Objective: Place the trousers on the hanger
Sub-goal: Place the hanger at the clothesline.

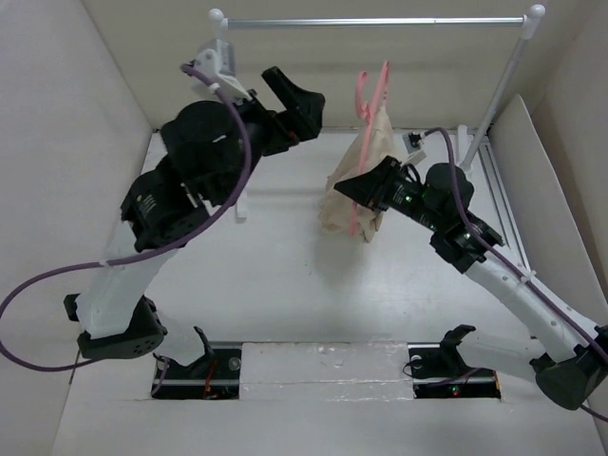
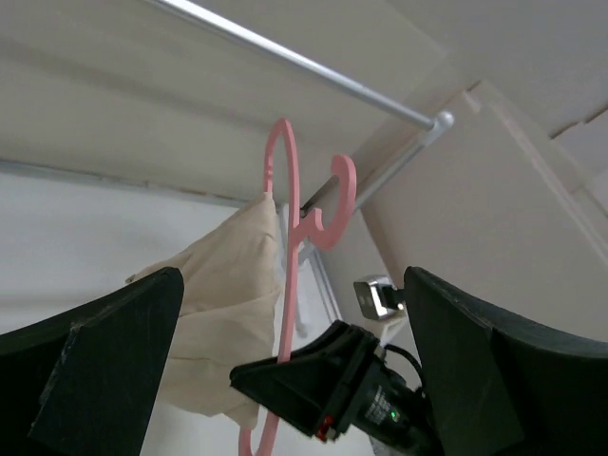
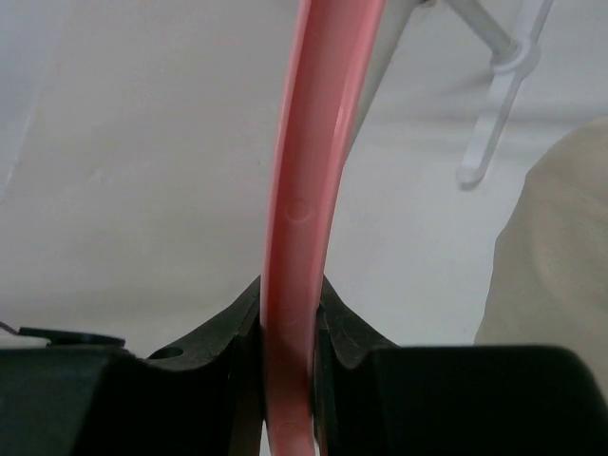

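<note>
The salmon-pink hanger (image 1: 372, 95) is held up in the air below the rail, with the beige trousers (image 1: 366, 185) bunched over its bar and hanging down. My right gripper (image 1: 353, 193) is shut on the hanger's frame; in the right wrist view both fingers clamp the pink strip (image 3: 299, 218), and the trousers (image 3: 551, 247) show at the right edge. My left gripper (image 1: 302, 95) is open and empty, raised to the left of the hanger. In the left wrist view the hanger (image 2: 290, 247), the trousers (image 2: 223, 304) and the right gripper (image 2: 249, 378) lie between its wide-apart fingers.
The clothes rail's silver bar (image 1: 375, 21) runs along the back on white posts (image 1: 508, 76), just above the hanger's hook. White enclosure walls stand to the left, right and back. Purple cables loop from both arms.
</note>
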You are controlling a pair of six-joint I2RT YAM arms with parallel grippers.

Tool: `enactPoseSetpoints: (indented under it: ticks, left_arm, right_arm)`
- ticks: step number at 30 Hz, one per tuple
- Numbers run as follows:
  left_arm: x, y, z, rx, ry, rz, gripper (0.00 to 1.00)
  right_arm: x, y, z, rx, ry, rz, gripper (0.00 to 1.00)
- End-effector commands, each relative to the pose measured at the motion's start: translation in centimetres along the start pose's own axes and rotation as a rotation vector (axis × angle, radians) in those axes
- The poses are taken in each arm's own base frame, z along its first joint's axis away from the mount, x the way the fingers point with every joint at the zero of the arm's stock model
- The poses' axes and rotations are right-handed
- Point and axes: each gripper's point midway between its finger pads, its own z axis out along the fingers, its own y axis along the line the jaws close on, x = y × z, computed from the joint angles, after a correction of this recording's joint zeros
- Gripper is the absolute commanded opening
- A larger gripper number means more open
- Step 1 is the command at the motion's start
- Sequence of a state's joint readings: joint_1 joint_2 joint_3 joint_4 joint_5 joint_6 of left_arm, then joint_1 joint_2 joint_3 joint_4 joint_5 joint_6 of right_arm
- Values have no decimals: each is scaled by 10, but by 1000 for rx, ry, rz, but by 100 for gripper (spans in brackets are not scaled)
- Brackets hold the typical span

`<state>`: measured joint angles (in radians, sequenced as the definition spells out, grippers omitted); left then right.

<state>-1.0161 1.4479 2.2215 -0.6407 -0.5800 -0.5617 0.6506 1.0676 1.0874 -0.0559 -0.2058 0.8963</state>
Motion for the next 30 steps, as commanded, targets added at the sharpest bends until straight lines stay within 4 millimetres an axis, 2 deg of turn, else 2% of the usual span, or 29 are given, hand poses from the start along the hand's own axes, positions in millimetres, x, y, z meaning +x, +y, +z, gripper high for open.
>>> enactPoseSetpoints:
  ticks: [1,2,3,4,5,6,8,9,11,12,13,14,16,17,19,21,23,24,26,30]
  left_arm:
    - [-41,-4,-28,58,-79,-34,99]
    - [-42,-3,-31,62,-82,-41,99]
    - [-28,4,-27,45,-54,-24,99]
    - [-31,9,-37,49,-57,-33,99]
    - [-26,14,-38,41,-51,-45,99]
    - [-12,26,-40,23,-27,-33,99]
    - [6,38,-42,6,7,-30,99]
    - [25,50,-43,-14,42,-30,99]
    - [46,61,-45,-21,90,-26,99]
    - [63,75,-49,-48,121,-29,99]
    - [72,83,-51,-67,140,-32,99]
    - [82,94,-55,-91,162,-23,99]
    - [103,116,-63,-134,196,-37,99]
    - [121,134,-72,-170,226,-52,99]
    - [127,140,-75,-179,241,-54,99]
    - [136,150,-81,-188,257,-62,99]
    - [143,157,-85,-207,276,-60,99]
    - [143,158,-87,-210,280,-58,99]
    - [145,162,-89,-227,290,-55,99]
    - [151,167,-91,-238,303,-59,99]
  right_arm:
    - [-65,54,-10,-195,-145,-86,0]
    - [-85,40,-8,-160,-182,-89,0]
    - [-96,37,-10,-156,-195,-87,0]
    - [-107,42,-14,-176,-204,-99,0]
    - [-119,38,-16,-171,-222,-103,0]
    - [-140,28,-20,-153,-246,-110,0]
    - [-159,17,-23,-140,-263,-122,0]
    - [-177,-5,-23,-91,-283,-113,0]
    - [-193,-16,-28,-80,-287,-122,0]
    - [-203,-20,-31,-77,-306,-134,0]
    - [-216,-40,-33,-38,-315,-130,0]
    - [-230,-33,-37,-46,-325,-161,0]
    - [-243,-58,-35,-5,-302,-163,0]
    - [-255,-63,-37,-2,-308,-175,0]
    - [-263,-82,-35,21,-304,-155,0]
    - [-273,-83,-34,27,-302,-181,0]
    - [-284,-99,-33,51,-307,-179,0]
    - [-287,-94,-32,36,-302,-190,0]
    - [-298,-106,-32,35,-317,-174,0]
    - [-304,-114,-25,-22,-308,-140,0]
